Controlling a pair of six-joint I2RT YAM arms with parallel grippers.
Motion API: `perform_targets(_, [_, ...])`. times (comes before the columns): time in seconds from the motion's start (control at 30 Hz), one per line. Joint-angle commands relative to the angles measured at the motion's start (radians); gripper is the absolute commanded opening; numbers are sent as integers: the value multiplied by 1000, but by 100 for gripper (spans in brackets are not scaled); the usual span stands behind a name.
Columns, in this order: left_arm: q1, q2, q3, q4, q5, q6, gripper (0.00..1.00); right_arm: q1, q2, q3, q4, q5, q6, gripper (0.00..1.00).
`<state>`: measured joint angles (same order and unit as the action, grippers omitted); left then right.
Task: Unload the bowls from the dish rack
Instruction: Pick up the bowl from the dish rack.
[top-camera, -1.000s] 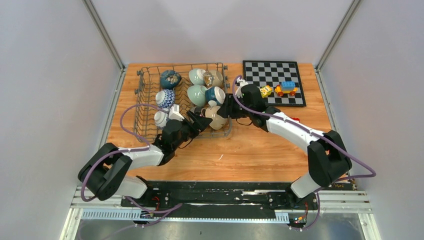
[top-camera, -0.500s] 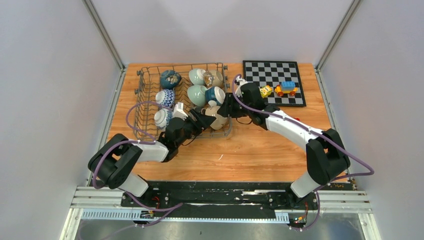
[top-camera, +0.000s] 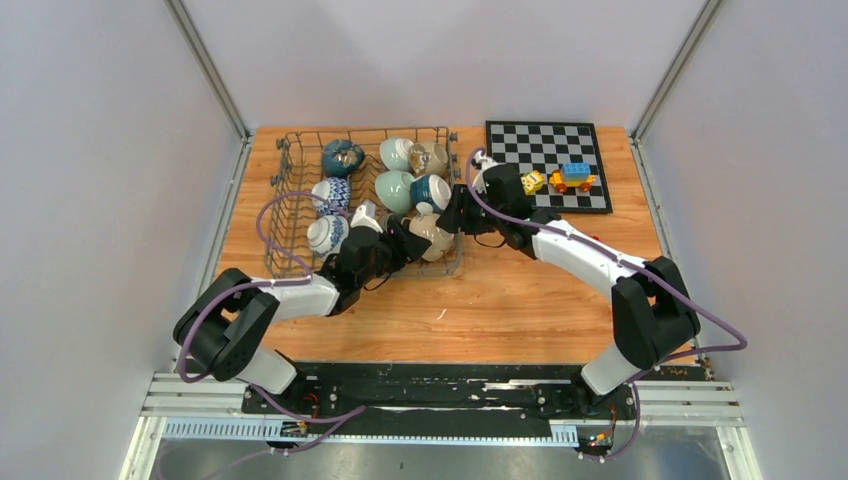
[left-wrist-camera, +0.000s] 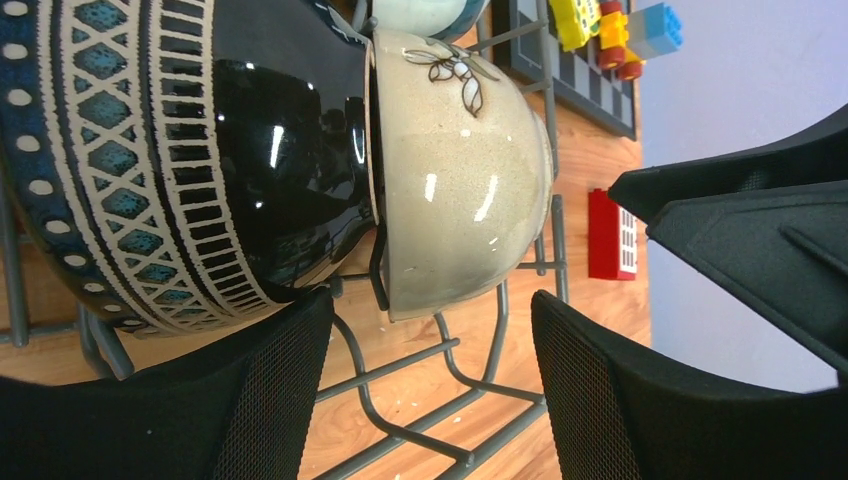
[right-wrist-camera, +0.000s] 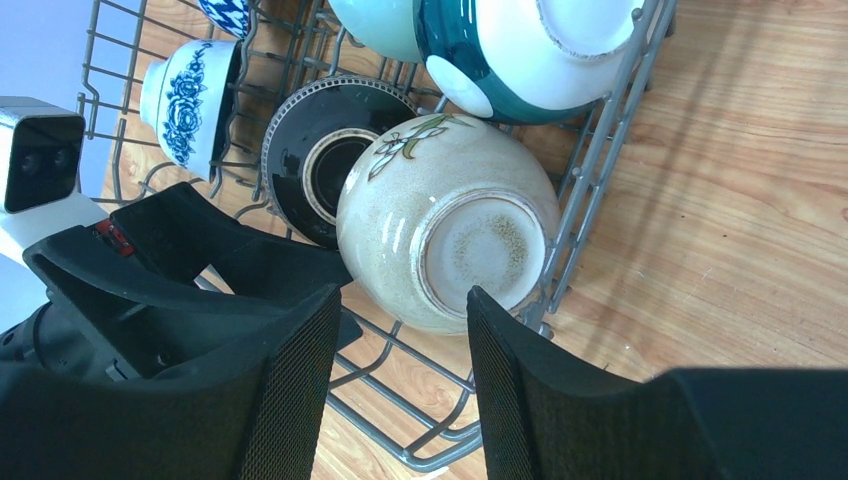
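Observation:
The grey wire dish rack (top-camera: 290, 170) holds several bowls. A beige-brown bowl (top-camera: 434, 236) with a flower mark stands on edge at the rack's front right corner, against a dark patterned bowl (left-wrist-camera: 200, 150). My left gripper (top-camera: 404, 240) is open, its fingers (left-wrist-camera: 250, 390) straddling the space just below the beige bowl (left-wrist-camera: 460, 180) without touching it. My right gripper (top-camera: 453, 214) is open just right of that bowl; in the right wrist view its fingertips (right-wrist-camera: 290, 400) stop short of the beige bowl (right-wrist-camera: 450, 220). A teal bowl (right-wrist-camera: 500, 50) stands behind and a blue-and-white floral bowl (right-wrist-camera: 190, 100) to the left.
A black-and-white chessboard (top-camera: 520, 140) with toy blocks (top-camera: 572, 177) lies right of the rack. A red block (left-wrist-camera: 610, 235) lies on the wooden table near the rack's corner. The two grippers face each other closely across the beige bowl.
My left arm has moved only slightly, keeping its open gripper at the beige bowl. My right gripper has hardly moved.

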<state>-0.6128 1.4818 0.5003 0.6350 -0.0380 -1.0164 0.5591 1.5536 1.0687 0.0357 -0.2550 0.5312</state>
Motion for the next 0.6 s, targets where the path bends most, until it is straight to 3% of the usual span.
perform_targets(0.0, [-2, 6, 40, -158, -26, 101, 75, -17, 22, 26, -22, -9, -3, 54])
perform_targets(0.57, [-16, 48, 65, -110, 0, 129, 75, -24, 73, 82, -96, -33, 31, 60])
